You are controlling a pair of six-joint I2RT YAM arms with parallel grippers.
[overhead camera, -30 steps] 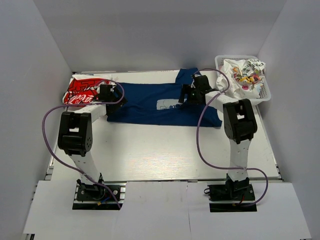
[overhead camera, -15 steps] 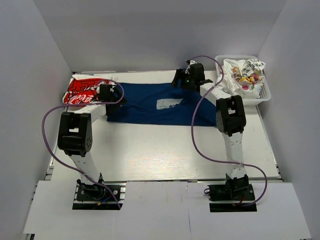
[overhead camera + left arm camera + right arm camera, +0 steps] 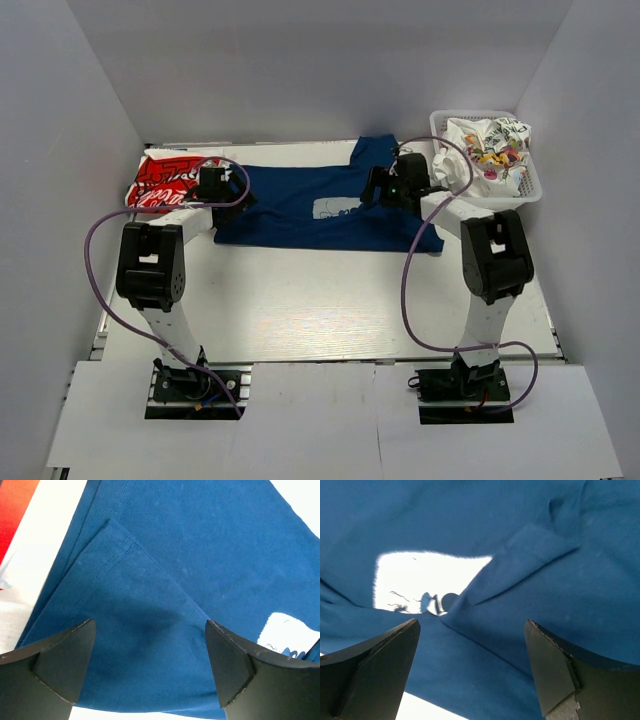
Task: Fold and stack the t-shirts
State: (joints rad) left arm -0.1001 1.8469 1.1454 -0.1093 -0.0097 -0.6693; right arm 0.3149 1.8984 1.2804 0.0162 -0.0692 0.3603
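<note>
The navy blue t-shirt (image 3: pixel 300 205) lies spread across the far middle of the table, with its pale print (image 3: pixel 335 208) near its centre. My left gripper (image 3: pixel 232 195) is open and empty over the shirt's left end; in the left wrist view (image 3: pixel 150 665) the jaws stand wide over a folded hem (image 3: pixel 125 555). My right gripper (image 3: pixel 378 190) is open and empty over the shirt's right part, and its wrist view (image 3: pixel 470 665) shows creased cloth and the print (image 3: pixel 420 580). A folded red-and-white t-shirt (image 3: pixel 165 180) lies at far left. A white printed t-shirt (image 3: pixel 490 150) is bunched in the basket.
The white lattice basket (image 3: pixel 530 190) stands at the far right corner. Purple cables (image 3: pixel 405 280) loop beside both arms. Bare white table (image 3: pixel 320 300) lies between the shirt and the arm bases. Grey walls close in the table on three sides.
My right gripper swung out to the shirt's far edge, then came back over the shirt's right part. The left arm has not moved.
</note>
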